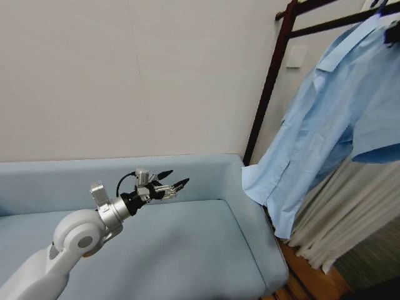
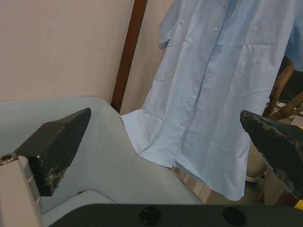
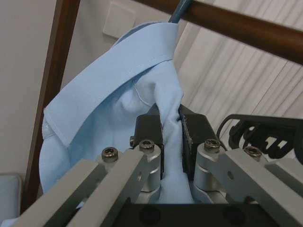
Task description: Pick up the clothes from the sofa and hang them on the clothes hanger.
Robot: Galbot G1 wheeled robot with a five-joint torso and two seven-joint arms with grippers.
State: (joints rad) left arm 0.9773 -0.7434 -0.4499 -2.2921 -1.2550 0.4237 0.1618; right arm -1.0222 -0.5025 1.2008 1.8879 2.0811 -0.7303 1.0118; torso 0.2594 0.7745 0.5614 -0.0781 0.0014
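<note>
Sofa (image 1: 187,250): pale blue. My L gripper (image 1: 178,177) hovers above the seat near its back edge, jaws wide apart, nothing in them. Dark wooden rack (image 1: 269,81) stands just beside the sofa's right end. Shirt (image 1: 325,125): light blue, on a blue hanger hooked over the rack's top bar, lower hem lying over the sofa's right arm. My R gripper (image 3: 171,125) is up by the top bar, pinched tight on a fold of cloth just below the collar (image 3: 118,61).

Judgement: thin woven fabric, light & limp, no stiffness exc. collar & button placket. Prob. slides off a smooth bar if the weight hangs uneven. Best hold = collar/shoulder seam, w/ doubled cloth in the pinch, not a single layer.

Writing: none legible. No tag or brand visible on the shirt; white wall plate (image 1: 295,57) behind the rack is blank.
</note>
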